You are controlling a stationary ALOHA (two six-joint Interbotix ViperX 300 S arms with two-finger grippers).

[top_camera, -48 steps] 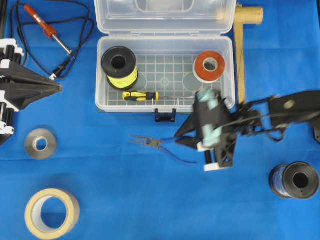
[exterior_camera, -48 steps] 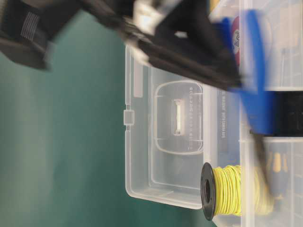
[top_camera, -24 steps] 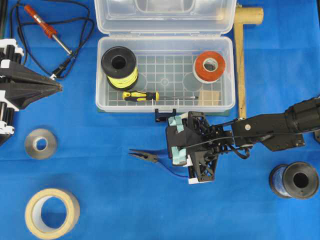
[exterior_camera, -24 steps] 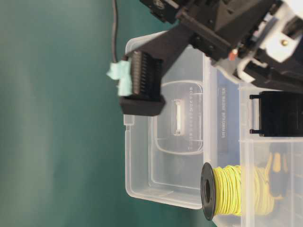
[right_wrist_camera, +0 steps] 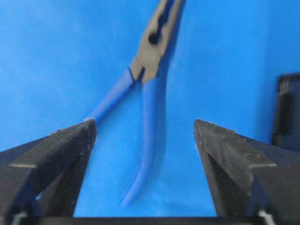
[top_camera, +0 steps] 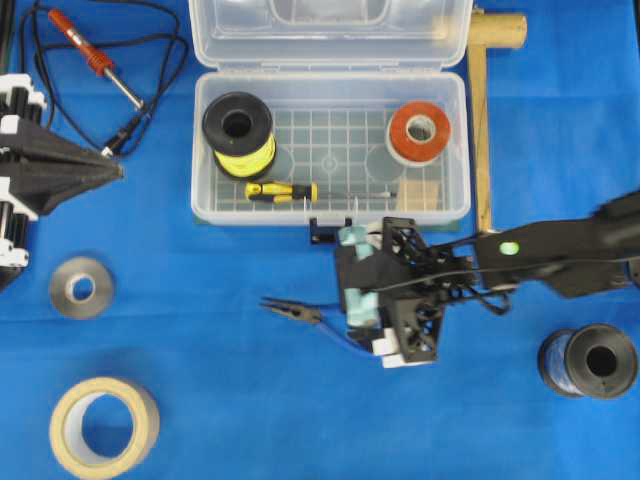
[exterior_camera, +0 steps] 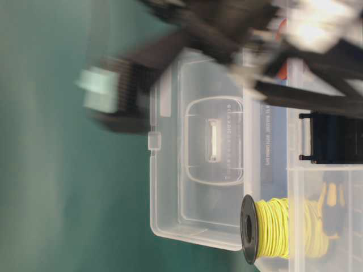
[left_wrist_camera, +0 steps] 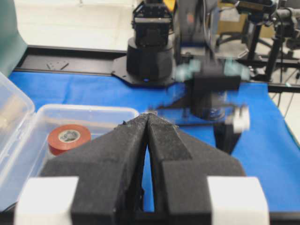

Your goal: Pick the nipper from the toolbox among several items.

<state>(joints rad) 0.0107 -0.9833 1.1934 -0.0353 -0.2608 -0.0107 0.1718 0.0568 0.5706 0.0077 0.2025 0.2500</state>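
The nipper (top_camera: pixel 298 312), with blue handles and dark jaws, lies on the blue cloth in front of the open clear toolbox (top_camera: pixel 330 140). My right gripper (top_camera: pixel 354 272) hovers over its handles, open. In the right wrist view the nipper (right_wrist_camera: pixel 151 65) points away and its handles lie between the spread fingers of the gripper (right_wrist_camera: pixel 144 125). One handle runs up to the left finger. The box holds a yellow wire spool (top_camera: pixel 238 133), orange tape roll (top_camera: pixel 418 132), screwdriver (top_camera: pixel 282 191) and wooden block (top_camera: pixel 420 195). My left gripper (top_camera: pixel 112 172) is shut and empty at the far left.
A soldering iron (top_camera: pixel 90 50) with its cable lies at the back left. A metal tape roll (top_camera: pixel 80 287) and a beige tape roll (top_camera: pixel 103 427) lie at the front left. A dark spool (top_camera: pixel 590 360) sits front right. A wooden mallet (top_camera: pixel 482 110) lies right of the box.
My right gripper has moved down over the nipper's handles. The nipper has shifted slightly toward the front. The left arm has not moved.
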